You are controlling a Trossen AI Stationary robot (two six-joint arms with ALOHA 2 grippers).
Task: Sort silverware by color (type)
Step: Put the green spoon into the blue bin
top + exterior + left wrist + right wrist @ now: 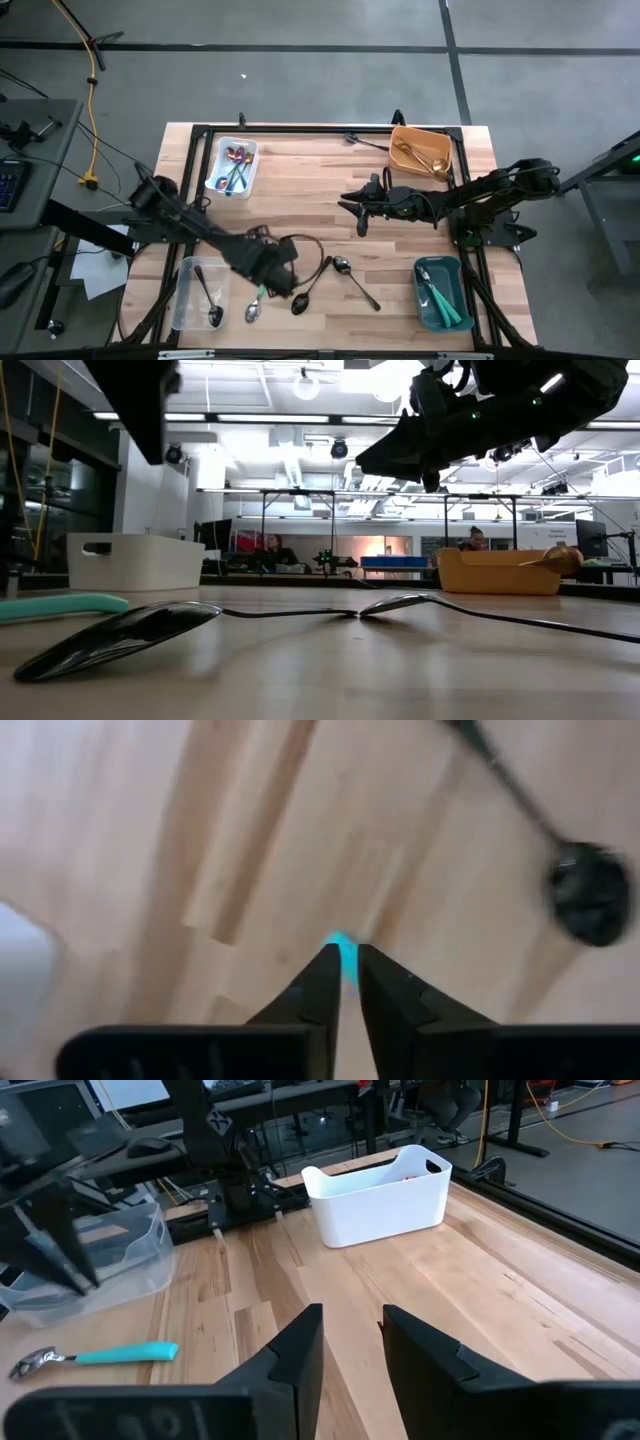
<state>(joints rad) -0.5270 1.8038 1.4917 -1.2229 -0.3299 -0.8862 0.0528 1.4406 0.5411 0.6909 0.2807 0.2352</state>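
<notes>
A teal-handled silver spoon lies flat on the wooden table near its front edge, also visible in the high view and the low view. My left gripper hangs above it, pointing steeply down, its fingertips only a narrow gap apart; a bit of teal shows through that gap. Two black spoons lie just to its right. My right gripper hovers open and level over the table's middle, holding nothing.
A clear bin with a black spoon sits at the front left, and a white bin with rainbow pieces at the far left. An orange bin with gold pieces stands far right, a teal bin front right.
</notes>
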